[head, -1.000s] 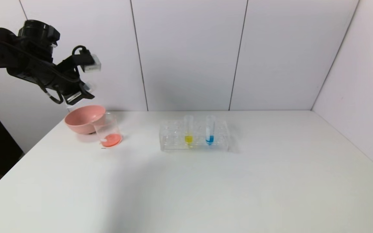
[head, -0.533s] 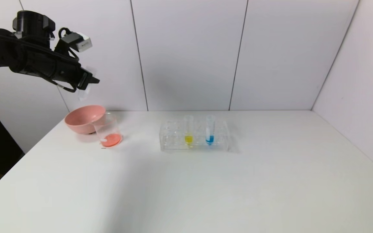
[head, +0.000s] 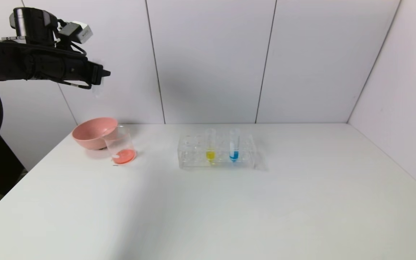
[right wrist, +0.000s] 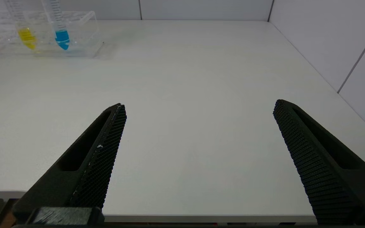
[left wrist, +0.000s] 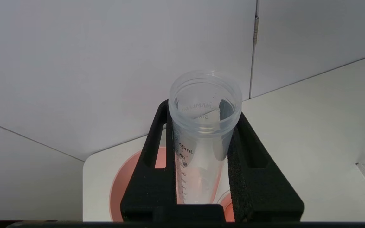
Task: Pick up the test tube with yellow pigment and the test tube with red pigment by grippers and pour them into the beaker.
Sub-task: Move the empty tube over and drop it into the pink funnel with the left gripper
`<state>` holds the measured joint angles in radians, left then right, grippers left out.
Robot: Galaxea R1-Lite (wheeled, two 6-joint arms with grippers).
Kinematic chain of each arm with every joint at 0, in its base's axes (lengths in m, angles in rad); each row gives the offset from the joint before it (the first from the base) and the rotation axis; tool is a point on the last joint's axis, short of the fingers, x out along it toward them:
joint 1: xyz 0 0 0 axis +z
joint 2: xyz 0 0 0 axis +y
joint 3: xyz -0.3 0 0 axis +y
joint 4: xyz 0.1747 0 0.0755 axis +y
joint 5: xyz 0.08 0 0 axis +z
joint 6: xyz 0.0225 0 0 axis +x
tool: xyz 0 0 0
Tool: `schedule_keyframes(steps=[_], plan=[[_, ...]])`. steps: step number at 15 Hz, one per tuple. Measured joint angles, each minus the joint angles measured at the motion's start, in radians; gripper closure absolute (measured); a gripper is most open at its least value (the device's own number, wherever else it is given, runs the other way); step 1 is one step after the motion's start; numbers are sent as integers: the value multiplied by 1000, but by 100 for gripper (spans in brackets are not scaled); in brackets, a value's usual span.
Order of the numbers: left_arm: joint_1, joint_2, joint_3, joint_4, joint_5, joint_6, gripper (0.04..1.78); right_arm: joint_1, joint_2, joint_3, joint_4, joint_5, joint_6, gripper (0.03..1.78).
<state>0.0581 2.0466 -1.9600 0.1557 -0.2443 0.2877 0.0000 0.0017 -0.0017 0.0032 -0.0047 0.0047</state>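
My left gripper hangs high above the pink bowl and the beaker, held roughly level. It is shut on the test tube with red pigment, a clear graduated tube that looks empty, its open mouth away from the wrist. In the head view this tube shows only faintly below the fingertips. The beaker stands on the table with red-orange liquid at its bottom. The test tube with yellow pigment stands upright in the clear rack. My right gripper is open and empty above the table's near edge, out of the head view.
A pink bowl sits just behind and left of the beaker. A tube with blue liquid stands in the rack to the right of the yellow one. White walls close the table at the back and on the right.
My left gripper has risen and swung from tilted down over the bowl and beaker to nearly level, still gripping the tube. Nothing on the table has moved.
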Motion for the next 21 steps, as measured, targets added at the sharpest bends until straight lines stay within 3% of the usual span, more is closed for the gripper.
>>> schedule_keyframes(steps=[5, 12, 21], plan=[[21, 108, 40, -195, 4, -127, 135, 0, 0, 0, 0, 0, 0, 11], [80, 183, 253, -527, 7, -251, 135, 0, 0, 0, 0, 0, 0, 11], [122, 230, 278, -574, 9, -243, 135, 0, 0, 0, 0, 0, 0, 11]])
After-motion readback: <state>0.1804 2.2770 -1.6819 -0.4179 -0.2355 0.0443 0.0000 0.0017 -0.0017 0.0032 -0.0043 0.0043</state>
